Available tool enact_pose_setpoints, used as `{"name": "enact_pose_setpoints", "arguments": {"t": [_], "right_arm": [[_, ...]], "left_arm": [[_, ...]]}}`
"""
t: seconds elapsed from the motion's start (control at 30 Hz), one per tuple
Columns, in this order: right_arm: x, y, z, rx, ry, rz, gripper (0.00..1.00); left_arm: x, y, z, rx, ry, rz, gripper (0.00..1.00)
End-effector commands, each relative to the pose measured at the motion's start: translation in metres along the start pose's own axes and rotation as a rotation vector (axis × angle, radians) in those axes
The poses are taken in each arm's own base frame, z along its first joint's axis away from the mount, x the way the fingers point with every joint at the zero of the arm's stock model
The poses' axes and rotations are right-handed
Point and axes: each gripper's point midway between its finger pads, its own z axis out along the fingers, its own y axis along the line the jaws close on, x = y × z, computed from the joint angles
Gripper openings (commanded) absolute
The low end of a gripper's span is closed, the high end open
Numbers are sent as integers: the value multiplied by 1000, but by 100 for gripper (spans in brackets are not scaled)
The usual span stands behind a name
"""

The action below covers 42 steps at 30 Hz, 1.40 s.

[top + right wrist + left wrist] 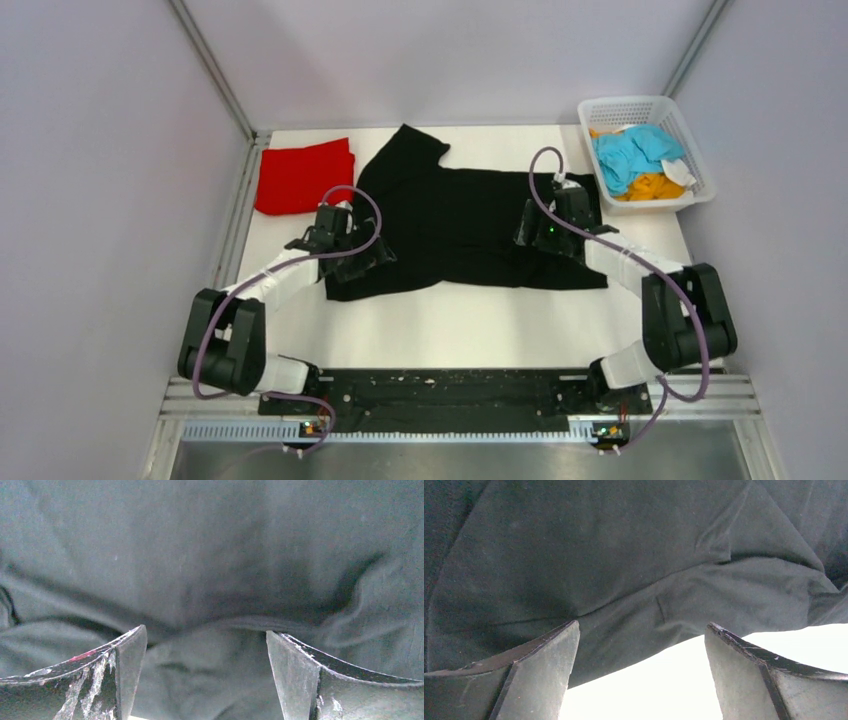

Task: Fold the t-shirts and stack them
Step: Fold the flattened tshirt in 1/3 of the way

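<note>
At the far left corner of the white table [450, 325] you have a bright red t-shirt [303, 176], folded into a neat rectangle and lying apart from the arms.

Just to its right, the large black t-shirt [470, 215] lies spread over the middle of the table, one sleeve pointing toward the far edge and its hem at the right end.

Your left gripper [641, 626] hovers over the shirt's near left corner. Its fingers are spread wide with nothing between them, and black cloth and bare table show in the gap.

Your right gripper [206, 630] sits above the shirt's right side. Its fingers are also spread, and only rumpled black cloth lies beneath them, none of it pinched.

At the far right corner stands a white mesh basket [625, 104]. Inside it a light blue t-shirt [635, 155] lies crumpled on top of an orange t-shirt [650, 187].
</note>
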Motion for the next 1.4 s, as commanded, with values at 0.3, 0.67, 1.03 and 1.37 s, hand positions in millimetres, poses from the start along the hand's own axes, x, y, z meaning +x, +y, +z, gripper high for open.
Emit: {"name": "enact_pose_setpoints", "arguments": {"t": [0.3, 0.67, 1.03, 1.37], "right_arm": [[-95, -35, 25, 274, -149, -4, 90], [-20, -134, -63, 571, -129, 229, 94], [20, -175, -43, 624, -22, 445, 54], [34, -177, -25, 604, -19, 465, 15]], "left_arm": [[-28, 1, -2, -44, -128, -21, 99], [-25, -6, 6, 19, -128, -34, 99], [10, 26, 32, -50, -45, -108, 99], [26, 59, 30, -186, -41, -148, 99]]}}
